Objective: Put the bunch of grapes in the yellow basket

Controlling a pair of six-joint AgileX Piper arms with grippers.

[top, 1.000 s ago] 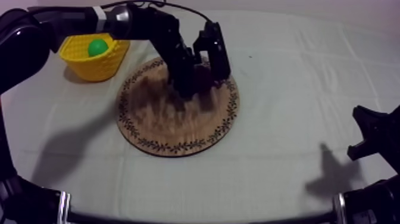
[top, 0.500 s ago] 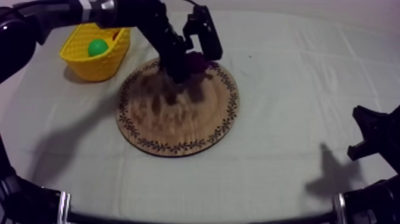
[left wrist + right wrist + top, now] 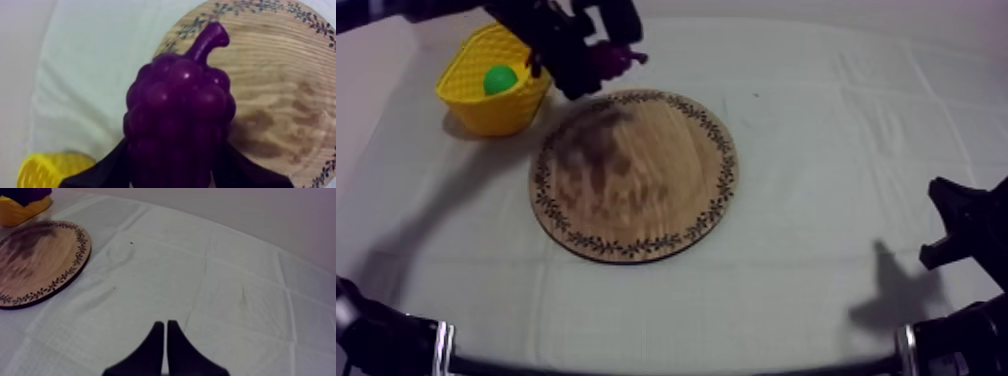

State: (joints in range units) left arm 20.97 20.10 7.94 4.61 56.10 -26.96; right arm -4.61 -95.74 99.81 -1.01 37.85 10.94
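Observation:
The purple bunch of grapes (image 3: pixel 614 58) hangs in the air between the far rim of the wooden board (image 3: pixel 636 175) and the yellow basket (image 3: pixel 486 90), with my left gripper (image 3: pixel 591 62) shut on it. In the left wrist view the grapes (image 3: pixel 180 105) sit stem-up between the black fingers (image 3: pixel 102 170), above the board's edge (image 3: pixel 280 75) and near the basket (image 3: pixel 47 172). My right gripper (image 3: pixel 961 225) rests low at the right; its fingers (image 3: pixel 156 338) lie together as a narrow wedge over the cloth.
A green toy fruit (image 3: pixel 500 80) lies inside the basket. The board (image 3: pixel 35 263) and the basket (image 3: pixel 22 210) lie far off in the right wrist view, with bare cloth (image 3: pixel 200 278) between them and my right gripper.
My left gripper lifted the grapes off the board and carried them up and left toward the basket. The right arm has not moved.

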